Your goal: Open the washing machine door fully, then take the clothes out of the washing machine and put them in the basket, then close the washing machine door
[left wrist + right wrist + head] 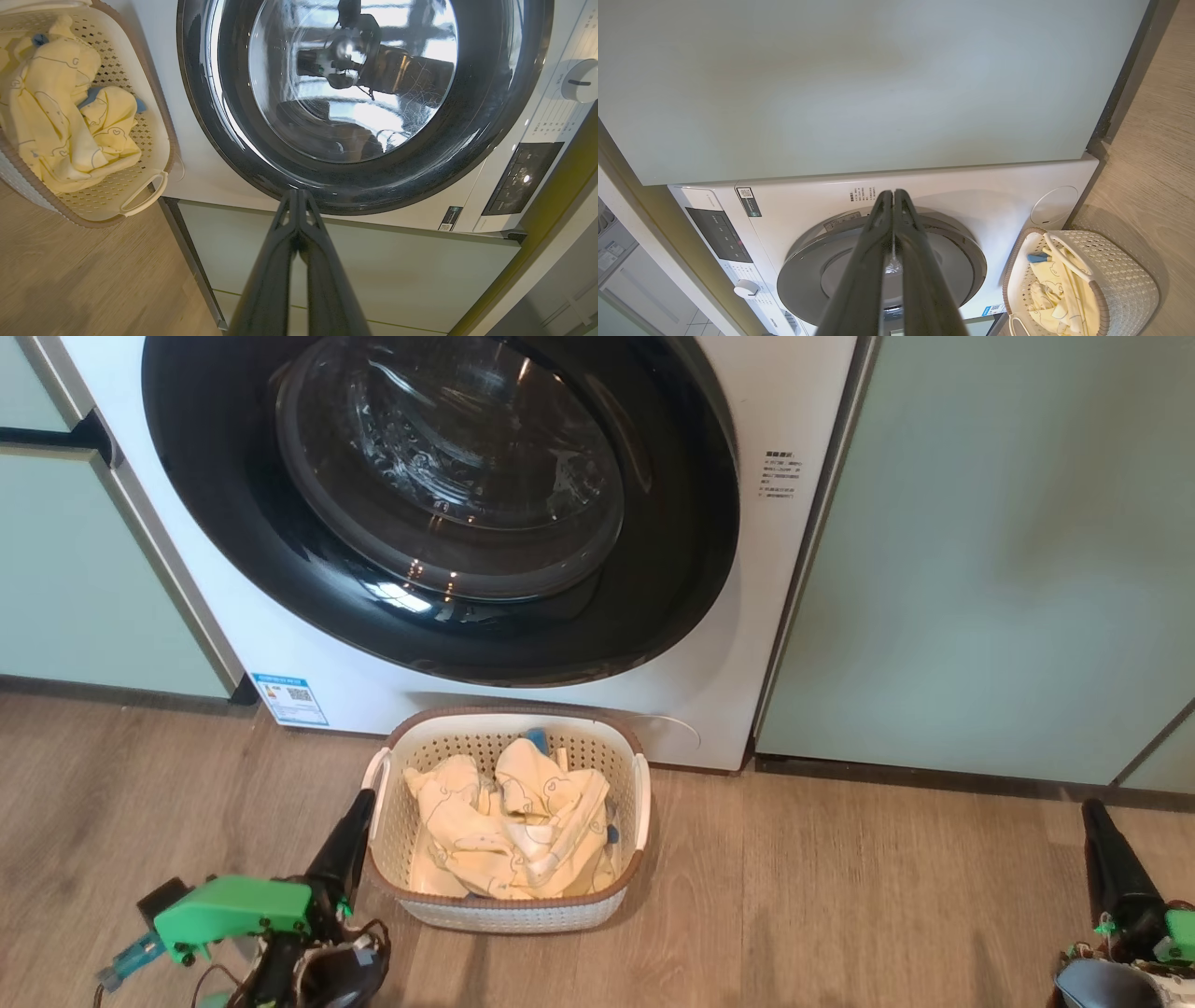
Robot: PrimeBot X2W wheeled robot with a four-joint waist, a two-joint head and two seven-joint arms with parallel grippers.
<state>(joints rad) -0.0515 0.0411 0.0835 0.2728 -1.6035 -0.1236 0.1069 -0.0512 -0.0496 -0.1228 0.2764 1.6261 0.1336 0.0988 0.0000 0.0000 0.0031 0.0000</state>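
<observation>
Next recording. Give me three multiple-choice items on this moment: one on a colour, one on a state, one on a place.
1. What colour is the rim of the door?
A black
B white
C green

2. How does the door stand?
A wide open
B ajar
C shut

3. Where are the clothes?
A hanging on the door
B in the basket
C on the boards beside the basket

Key:
1 A, a glossy black ring surrounds the glass.
2 B, the door's right side stands out from the white front.
3 B, the yellow cloth lies heaped inside the perforated walls.
</observation>
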